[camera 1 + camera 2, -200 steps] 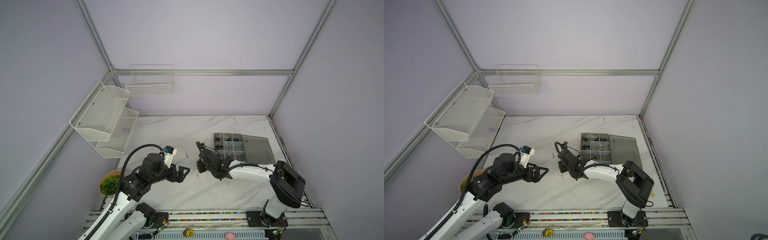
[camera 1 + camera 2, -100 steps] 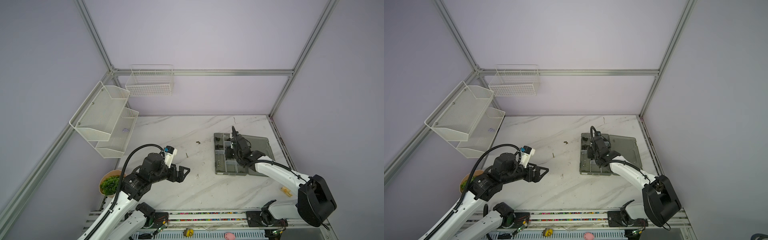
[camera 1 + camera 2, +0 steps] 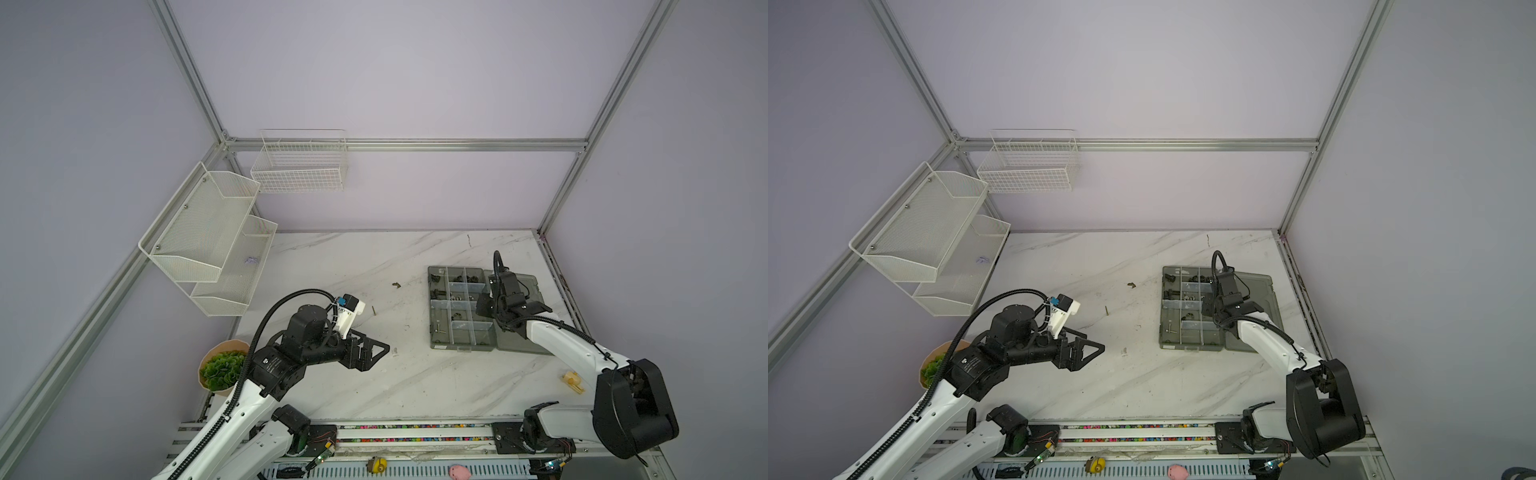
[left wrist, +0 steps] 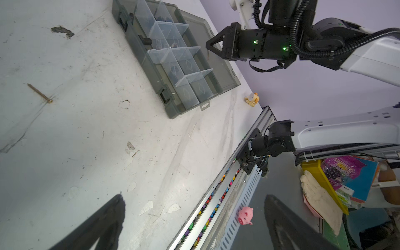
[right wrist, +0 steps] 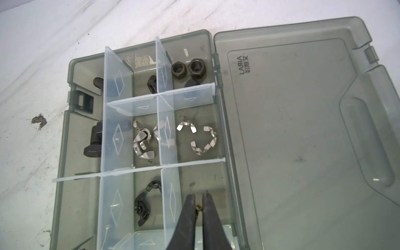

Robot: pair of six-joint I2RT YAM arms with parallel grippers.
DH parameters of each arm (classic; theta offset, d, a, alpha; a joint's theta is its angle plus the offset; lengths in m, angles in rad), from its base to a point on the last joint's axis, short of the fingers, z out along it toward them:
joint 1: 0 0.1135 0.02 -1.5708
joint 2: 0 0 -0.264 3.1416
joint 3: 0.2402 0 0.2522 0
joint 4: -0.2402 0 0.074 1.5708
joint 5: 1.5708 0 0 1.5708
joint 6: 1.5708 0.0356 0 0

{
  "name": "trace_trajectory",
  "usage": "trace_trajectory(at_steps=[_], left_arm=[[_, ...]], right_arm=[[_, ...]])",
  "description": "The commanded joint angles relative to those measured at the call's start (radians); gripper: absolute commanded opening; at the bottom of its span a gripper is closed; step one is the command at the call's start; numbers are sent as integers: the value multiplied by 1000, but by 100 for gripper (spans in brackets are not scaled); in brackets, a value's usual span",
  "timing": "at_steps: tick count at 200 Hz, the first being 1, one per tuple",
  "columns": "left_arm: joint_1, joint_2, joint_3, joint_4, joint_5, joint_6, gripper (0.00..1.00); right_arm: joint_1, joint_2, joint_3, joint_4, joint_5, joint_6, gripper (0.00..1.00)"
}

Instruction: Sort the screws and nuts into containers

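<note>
right pincer (image 5: 198, 200) is closed on a thin brass screw (image 4: 208, 55). tips pinch it at the top, shank hangs down. it hovers above the organizer box (image 3: 461, 346), clear of it. in the right wrist view the tips sit over the compt next to the lid hinge.

box contents, row by row in that view:
- same row as the tips: black wing nuts (image 5: 144, 207) piled in the middle compt.
- next row: silver wing nuts (image 5: 142, 140) in the middle compt, more of them in the hinge-side compt.
- far row: black hex nuts (image 5: 179, 69). two lie in the hinge-side compt w/ part of a third, and one more is in the middle compt.
- latch side: black hex bolts (image 5: 93, 138) lie in the long compts, partly behind a clear divider (image 5: 116, 121).
- thin silver screws (image 3: 439, 328) lie in a latch-side compt twd the front of the box in a top view.

lid (image 5: 303, 129) is open and lies flat on the bench (image 3: 353, 266) beside the box.

left pincer (image 3: 376, 353) is open, jaws spread wide, and hovers over the bench well apart from the box. a loose brass wood screw (image 4: 40, 93) lies on the bench btwn left pincer and box, nr the left pincer's wrist cam in both top views.
</note>
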State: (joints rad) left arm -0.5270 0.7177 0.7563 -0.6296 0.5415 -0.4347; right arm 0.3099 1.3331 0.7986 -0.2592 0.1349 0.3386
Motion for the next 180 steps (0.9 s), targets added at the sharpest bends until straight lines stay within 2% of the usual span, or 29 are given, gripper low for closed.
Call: trace_trajectory(at_steps=[1, 33, 75, 87, 102, 111, 129, 141, 156, 180], left_arm=[[-11, -39, -41, 67, 42, -1, 100], [-10, -39, -39, 60, 18, 0, 99], [-10, -37, -34, 49, 7, 4, 100], [-11, -43, -34, 44, -8, 5, 100], [-10, -55, -29, 36, -37, 7, 100], [-11, -63, -27, 26, -68, 8, 100], [-8, -68, -18, -9, -168, 4, 100], [-4, -62, -8, -37, -243, -2, 100], [4, -52, 1, -58, -297, -6, 100], [17, -45, 8, -67, -316, -10, 100]], right_arm=[[-4, 26, 11, -22, -2, -16, 9], [-5, 34, 11, -23, -9, -16, 10], [-4, 22, 10, -26, 9, -27, 33], [-3, 1, 0, -6, -1, -53, 34], [16, -30, -12, 46, -70, -67, 37], [54, -39, -7, 82, -115, -69, 38], [220, -22, 16, 176, -103, -59, 41], [306, 33, 50, 246, -140, -47, 43], [390, 155, 110, 318, -177, -26, 43], [480, 365, 234, 379, -146, -14, 43]])
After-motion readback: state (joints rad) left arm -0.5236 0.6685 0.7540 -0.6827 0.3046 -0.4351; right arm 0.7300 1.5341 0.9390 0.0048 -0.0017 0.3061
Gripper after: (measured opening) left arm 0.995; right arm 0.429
